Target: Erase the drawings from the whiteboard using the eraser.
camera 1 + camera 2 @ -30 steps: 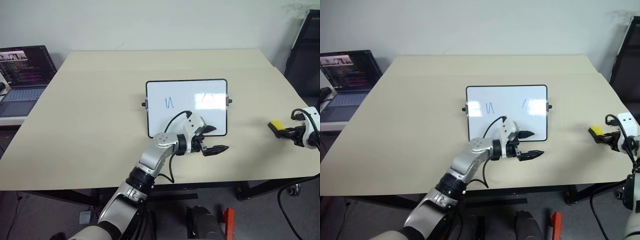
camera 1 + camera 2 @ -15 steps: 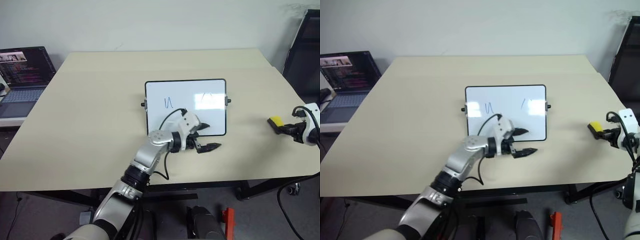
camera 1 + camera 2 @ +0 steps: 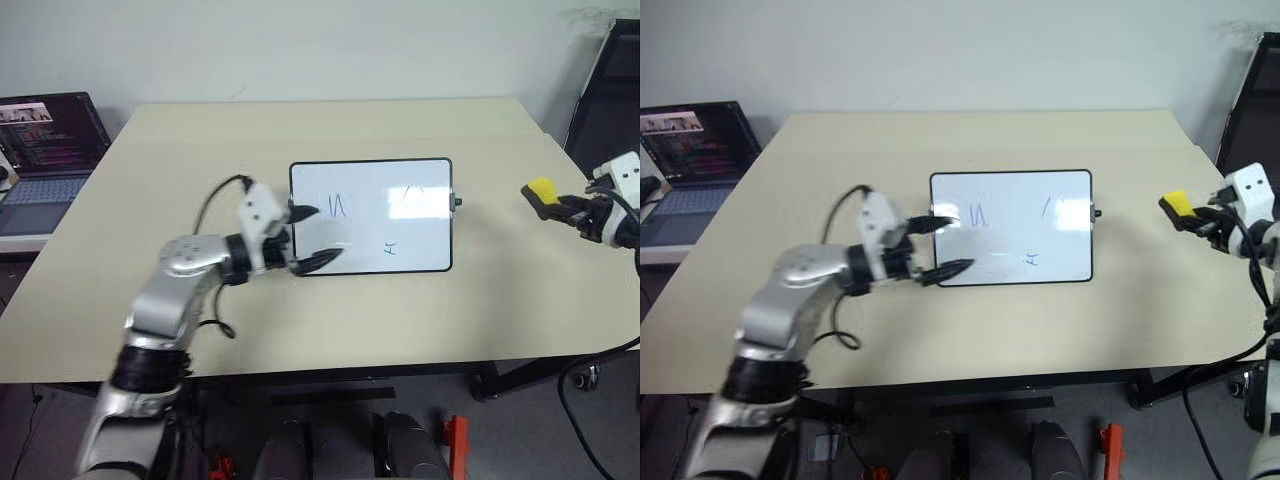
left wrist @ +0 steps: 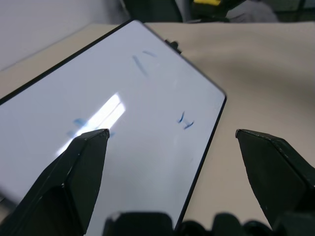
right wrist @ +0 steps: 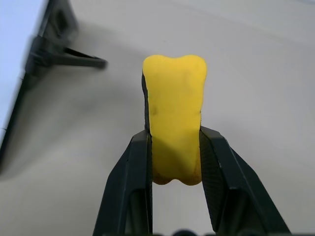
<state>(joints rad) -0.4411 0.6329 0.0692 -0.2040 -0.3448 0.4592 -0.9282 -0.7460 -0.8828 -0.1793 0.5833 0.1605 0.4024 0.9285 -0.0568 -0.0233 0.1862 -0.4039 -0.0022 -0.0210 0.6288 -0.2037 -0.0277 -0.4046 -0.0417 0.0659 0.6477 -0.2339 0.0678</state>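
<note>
The whiteboard (image 3: 370, 225) stands propped up in the middle of the table, black-framed. The drawings are blue scribbles: one at the board's upper left (image 3: 338, 206), a faint one at the upper right (image 3: 413, 190) and a small one lower down (image 3: 390, 248). My left gripper (image 3: 315, 235) is open at the board's left edge, its fingertips over the white surface; the left wrist view looks across the whiteboard (image 4: 123, 98) between the spread fingers (image 4: 78, 167). My right gripper (image 3: 562, 205) hovers off the board's right side, shut on the yellow eraser (image 5: 174, 108), which sticks out toward the board.
An open laptop (image 3: 45, 140) sits on a side surface at the far left. A black chair (image 3: 610, 100) stands behind the beige table's (image 3: 200, 150) right corner. Bare tabletop surrounds the board on all sides.
My left arm swung left from the board's front edge to its left edge, uncovering the small lower mark. My right gripper rose and came slightly closer to the board with the eraser.
</note>
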